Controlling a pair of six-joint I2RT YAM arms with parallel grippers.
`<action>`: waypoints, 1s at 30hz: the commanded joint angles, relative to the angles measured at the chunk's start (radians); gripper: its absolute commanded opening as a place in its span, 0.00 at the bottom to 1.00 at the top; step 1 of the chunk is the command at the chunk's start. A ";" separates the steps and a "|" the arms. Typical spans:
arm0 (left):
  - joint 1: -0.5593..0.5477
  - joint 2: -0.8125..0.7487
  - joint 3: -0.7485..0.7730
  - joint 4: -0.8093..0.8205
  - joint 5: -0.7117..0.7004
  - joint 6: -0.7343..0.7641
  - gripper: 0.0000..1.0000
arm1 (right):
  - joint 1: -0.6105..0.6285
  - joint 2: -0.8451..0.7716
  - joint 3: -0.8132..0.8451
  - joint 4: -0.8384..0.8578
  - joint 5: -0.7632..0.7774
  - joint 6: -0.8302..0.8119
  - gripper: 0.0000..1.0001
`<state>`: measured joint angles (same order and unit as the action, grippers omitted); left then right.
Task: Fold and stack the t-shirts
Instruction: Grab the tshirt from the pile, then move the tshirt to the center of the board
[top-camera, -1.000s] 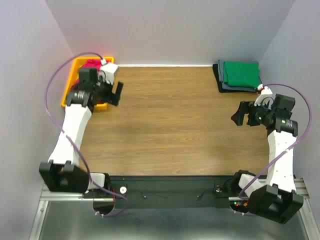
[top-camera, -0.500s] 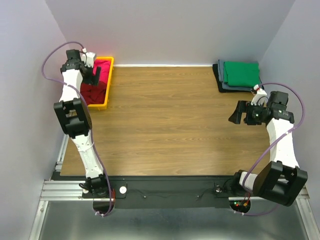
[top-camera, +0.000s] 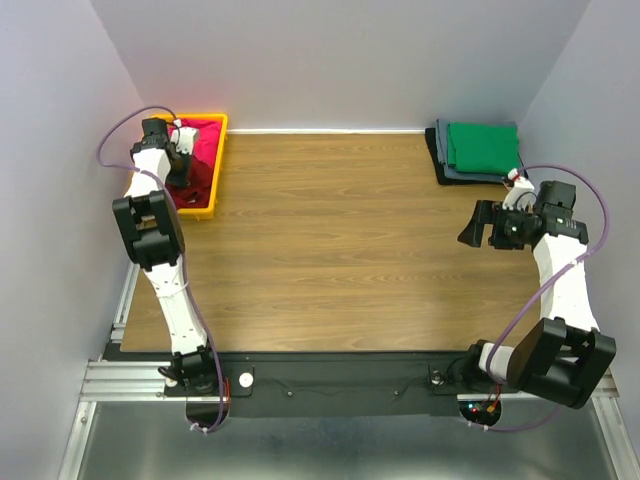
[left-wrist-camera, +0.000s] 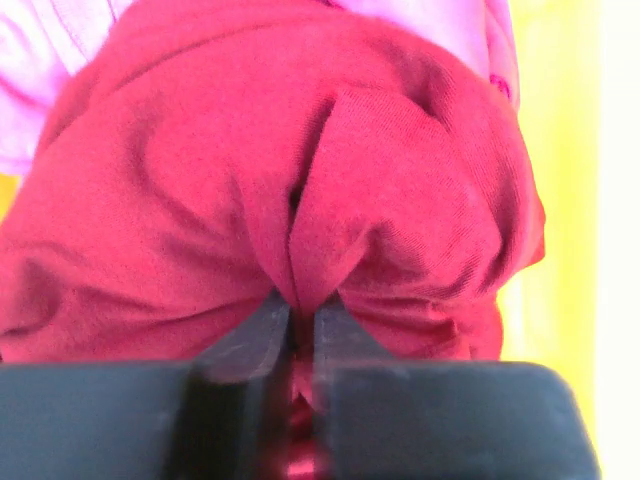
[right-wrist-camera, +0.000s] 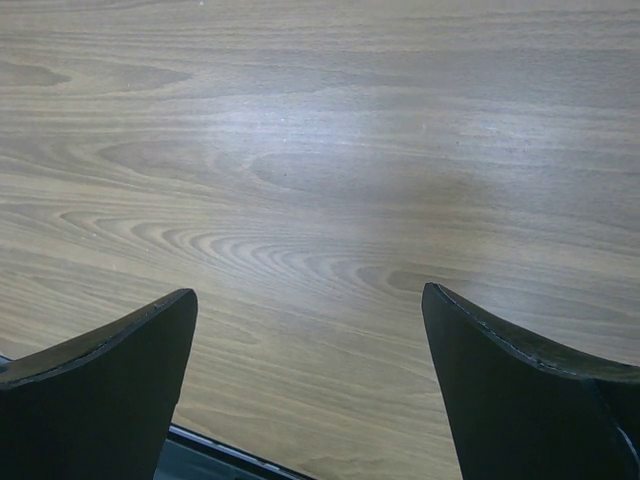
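A dark red t-shirt (top-camera: 196, 186) lies crumpled in the yellow bin (top-camera: 221, 152) at the far left, with a magenta-pink t-shirt (top-camera: 206, 139) behind it. My left gripper (top-camera: 182, 166) reaches down into the bin. In the left wrist view, the left gripper (left-wrist-camera: 302, 310) is shut on a raised fold of the dark red t-shirt (left-wrist-camera: 400, 180), and the magenta-pink t-shirt (left-wrist-camera: 35, 60) shows above. At the far right, a folded green t-shirt (top-camera: 483, 146) tops a stack of grey (top-camera: 462, 177) and black (top-camera: 433, 146) ones. My right gripper (top-camera: 481, 227) hovers open near that stack, empty.
The wooden table (top-camera: 340, 240) spreads between the bin and the stack. The right gripper (right-wrist-camera: 309, 292) looks down on the bare table (right-wrist-camera: 320, 150), with its near edge just below the fingers. Grey walls close in on the left, back and right.
My left arm swung from beside the bin to over it and went down inside. Its gripper closed on the dark red t-shirt. The right arm shifted only slightly.
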<state>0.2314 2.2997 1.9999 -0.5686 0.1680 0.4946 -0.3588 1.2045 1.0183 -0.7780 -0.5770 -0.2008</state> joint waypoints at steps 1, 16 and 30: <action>0.006 -0.159 0.084 -0.112 0.114 0.005 0.00 | 0.000 -0.028 0.060 0.022 0.000 0.011 1.00; -0.500 -0.554 0.310 -0.281 0.401 -0.047 0.00 | 0.000 -0.031 0.128 0.025 -0.034 0.026 1.00; -0.290 -0.842 -0.595 -0.070 0.610 0.094 0.99 | 0.001 -0.031 0.120 -0.033 -0.084 -0.092 1.00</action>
<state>-0.2333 1.4673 1.5208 -0.7174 0.7677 0.5529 -0.3588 1.1759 1.1069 -0.7815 -0.6071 -0.2146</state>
